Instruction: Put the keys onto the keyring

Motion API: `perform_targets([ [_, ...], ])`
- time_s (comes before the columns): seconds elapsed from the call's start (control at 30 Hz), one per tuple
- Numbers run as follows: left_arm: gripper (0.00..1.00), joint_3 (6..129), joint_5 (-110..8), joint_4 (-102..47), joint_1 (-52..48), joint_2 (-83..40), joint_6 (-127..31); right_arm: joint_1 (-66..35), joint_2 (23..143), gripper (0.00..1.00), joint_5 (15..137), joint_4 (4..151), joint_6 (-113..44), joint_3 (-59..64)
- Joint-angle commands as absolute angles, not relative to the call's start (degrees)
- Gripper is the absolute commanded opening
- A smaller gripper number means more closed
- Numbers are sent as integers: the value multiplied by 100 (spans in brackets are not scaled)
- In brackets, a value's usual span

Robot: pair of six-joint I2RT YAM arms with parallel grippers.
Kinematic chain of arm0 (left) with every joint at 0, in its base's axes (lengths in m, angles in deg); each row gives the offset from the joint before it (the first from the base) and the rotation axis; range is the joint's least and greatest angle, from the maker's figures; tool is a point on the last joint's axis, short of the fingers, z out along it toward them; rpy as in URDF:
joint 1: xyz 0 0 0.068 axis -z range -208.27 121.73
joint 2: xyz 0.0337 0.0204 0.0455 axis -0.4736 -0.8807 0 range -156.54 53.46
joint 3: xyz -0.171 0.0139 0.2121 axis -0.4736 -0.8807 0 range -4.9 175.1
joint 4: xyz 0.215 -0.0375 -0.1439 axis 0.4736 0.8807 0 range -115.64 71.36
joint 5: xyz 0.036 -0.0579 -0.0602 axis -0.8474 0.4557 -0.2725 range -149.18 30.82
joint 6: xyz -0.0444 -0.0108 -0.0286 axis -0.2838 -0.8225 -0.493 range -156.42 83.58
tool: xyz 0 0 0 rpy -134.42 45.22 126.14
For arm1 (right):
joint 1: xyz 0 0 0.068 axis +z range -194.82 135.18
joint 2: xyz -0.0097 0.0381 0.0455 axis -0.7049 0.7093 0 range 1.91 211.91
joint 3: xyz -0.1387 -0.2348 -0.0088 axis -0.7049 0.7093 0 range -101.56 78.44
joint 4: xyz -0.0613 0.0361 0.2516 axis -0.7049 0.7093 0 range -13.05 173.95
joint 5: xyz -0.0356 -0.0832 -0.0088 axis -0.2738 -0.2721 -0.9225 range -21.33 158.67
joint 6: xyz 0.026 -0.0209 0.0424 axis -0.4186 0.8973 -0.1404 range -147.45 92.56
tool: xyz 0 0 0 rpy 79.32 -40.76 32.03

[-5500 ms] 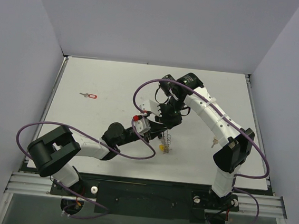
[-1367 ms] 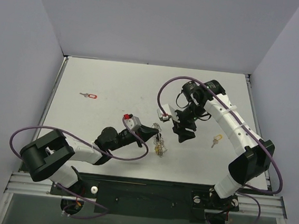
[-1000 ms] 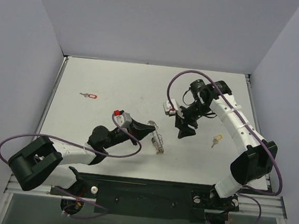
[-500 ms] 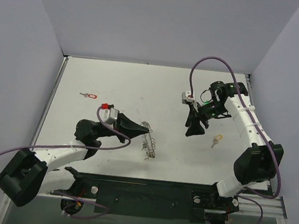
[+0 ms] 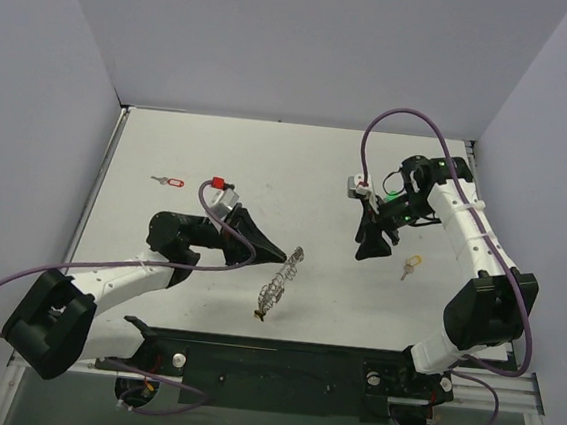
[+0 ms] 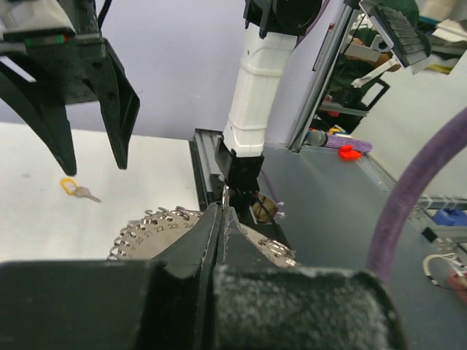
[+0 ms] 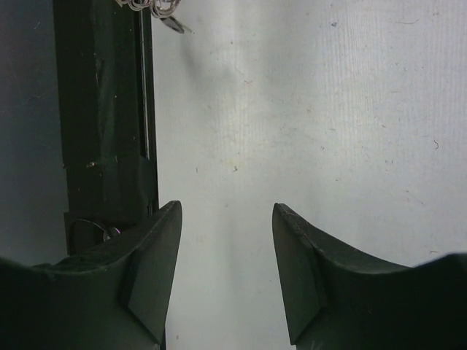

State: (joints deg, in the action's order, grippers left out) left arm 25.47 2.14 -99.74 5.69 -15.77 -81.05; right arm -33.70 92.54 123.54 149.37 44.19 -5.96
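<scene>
The left gripper (image 5: 281, 257) is clamped shut on the keyring (image 5: 278, 282), which slants from its tips toward the near edge of the table (image 5: 220, 146). The right gripper (image 5: 368, 249) stands well apart to the right, jaws parted and holding nothing, near the yellow key (image 5: 411, 266). The red key (image 5: 172, 181) lies far left.

In the left wrist view, the fingers (image 6: 208, 237) press together on the keyring's wavy rim.

In the right wrist view, the fingers (image 7: 157, 248) are spread over bare table.
</scene>
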Motion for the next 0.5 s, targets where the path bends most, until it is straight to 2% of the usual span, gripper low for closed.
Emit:
perform_targets([
  [0.0, 0, 2998, 393, -11950, 539, -1738, -8845, -3480, 9129, 48, 12369, 15245, 4515, -559],
  [0.23, 0, 3332, 454, -11950, 566, -1817, -9319, -3577, 9129, 48, 12395, 15236, 4515, -532],
  [0.47, 0, 3728, -98, -11950, 566, -1861, -10180, -3577, 9156, 48, 12439, 15262, 4524, -515],
])
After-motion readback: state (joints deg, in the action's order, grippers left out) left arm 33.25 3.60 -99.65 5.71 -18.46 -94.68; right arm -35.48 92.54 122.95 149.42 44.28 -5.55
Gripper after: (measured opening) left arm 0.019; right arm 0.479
